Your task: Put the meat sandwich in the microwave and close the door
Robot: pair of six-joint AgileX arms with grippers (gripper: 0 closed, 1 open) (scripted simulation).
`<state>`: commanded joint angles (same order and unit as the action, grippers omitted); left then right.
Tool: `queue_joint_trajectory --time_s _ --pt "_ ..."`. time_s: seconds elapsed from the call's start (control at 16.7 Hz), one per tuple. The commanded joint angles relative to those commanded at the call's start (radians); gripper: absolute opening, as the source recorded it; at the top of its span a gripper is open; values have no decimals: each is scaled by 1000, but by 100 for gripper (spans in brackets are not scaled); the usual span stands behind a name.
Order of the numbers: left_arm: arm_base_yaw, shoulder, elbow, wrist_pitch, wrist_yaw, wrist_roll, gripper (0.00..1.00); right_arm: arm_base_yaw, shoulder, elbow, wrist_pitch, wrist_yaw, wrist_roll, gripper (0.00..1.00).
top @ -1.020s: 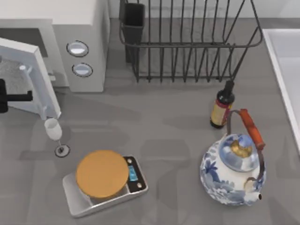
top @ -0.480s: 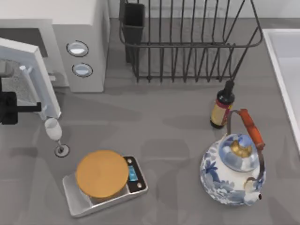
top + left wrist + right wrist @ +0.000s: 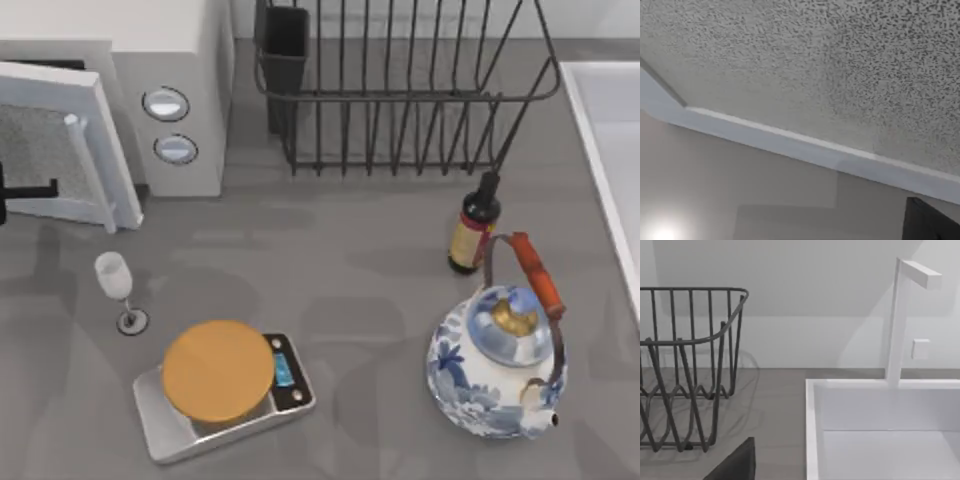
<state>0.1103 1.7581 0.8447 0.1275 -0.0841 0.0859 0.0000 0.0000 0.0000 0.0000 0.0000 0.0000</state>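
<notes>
The left claw (image 3: 8,195) sits at the tabletop's (image 3: 360,280) far left edge, against the door (image 3: 60,150); its opening I cannot tell; the door stands slightly ajar on the microwave (image 3: 170,60); a wine glass (image 3: 117,285) and scale (image 3: 220,385) stand nearby.

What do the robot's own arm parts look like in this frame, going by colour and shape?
Little is on show. At the top view's left edge, by the door, the left gripper appears as a plain matte black bar, thin and straight. A dark charcoal angular part sits in each wrist view. No cables or markings are visible.
</notes>
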Motion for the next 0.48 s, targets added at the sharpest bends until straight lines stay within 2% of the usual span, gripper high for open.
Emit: queue_joint_trajectory --time_s 0.12,0.3,0.48 --pt "7 47 83 12 8 -26 0 0 0 0 0 0 0 100" --pt "-30 91 183 24 68 -56 0 0 0 0 0 0 0 100" --pt "-75 129 212 3 117 -62 0 0 0 0 0 0 0 100"
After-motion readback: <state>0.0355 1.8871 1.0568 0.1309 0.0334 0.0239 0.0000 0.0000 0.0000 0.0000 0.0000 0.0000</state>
